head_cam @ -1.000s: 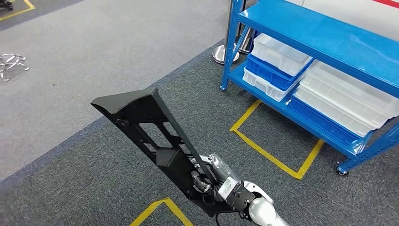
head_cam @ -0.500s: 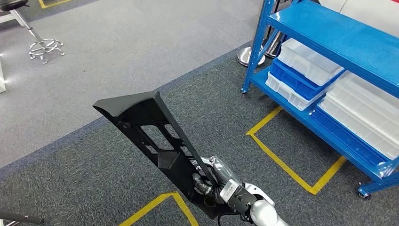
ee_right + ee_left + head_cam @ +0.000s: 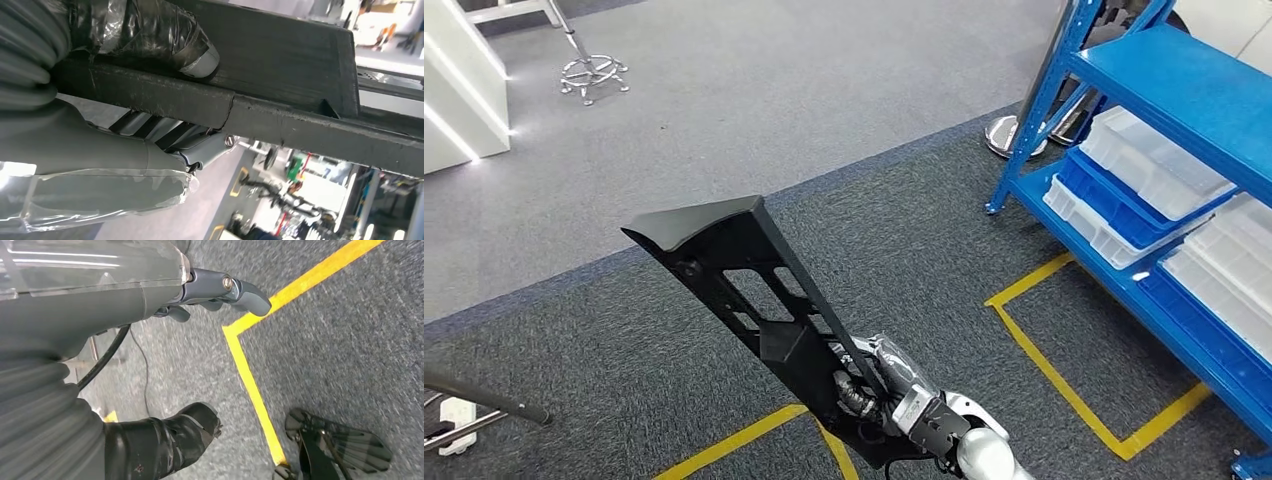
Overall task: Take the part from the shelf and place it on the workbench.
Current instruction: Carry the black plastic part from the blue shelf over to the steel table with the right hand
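Right hand (image 3: 894, 395) fingers clamped on the black part's (image 3: 744, 290) lower end, lower centre of head view. Left hand (image 3: 165, 435) fingers apart, empty. Blue shelf (image 3: 1164, 130) upper right.

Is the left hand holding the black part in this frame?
No. The left hand hangs with nothing in it above the carpet, while the right hand grips the black part at its lower end.
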